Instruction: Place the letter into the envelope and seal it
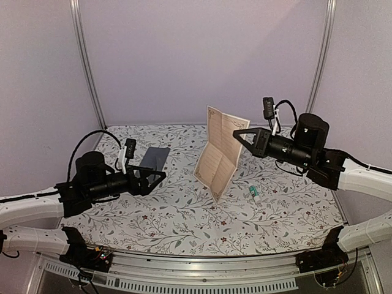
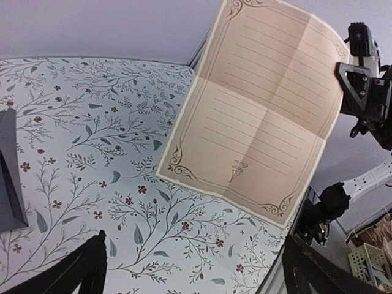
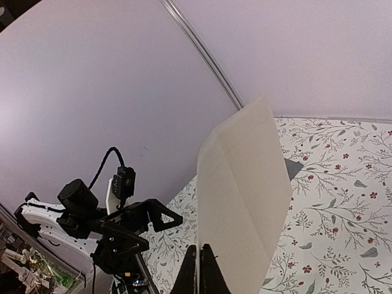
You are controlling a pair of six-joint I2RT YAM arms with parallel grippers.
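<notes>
Letter pinched at its edge in my right hand, hanging below it; left hand released, envelope just beside.

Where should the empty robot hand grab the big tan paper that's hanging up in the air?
Grab the letter by its free lower-left edge, coming in sideways from the left. The right gripper pinches the upper right edge, so the sheet hangs upright with that lower-left edge bare. The left gripper is open and sits on that side.
</notes>
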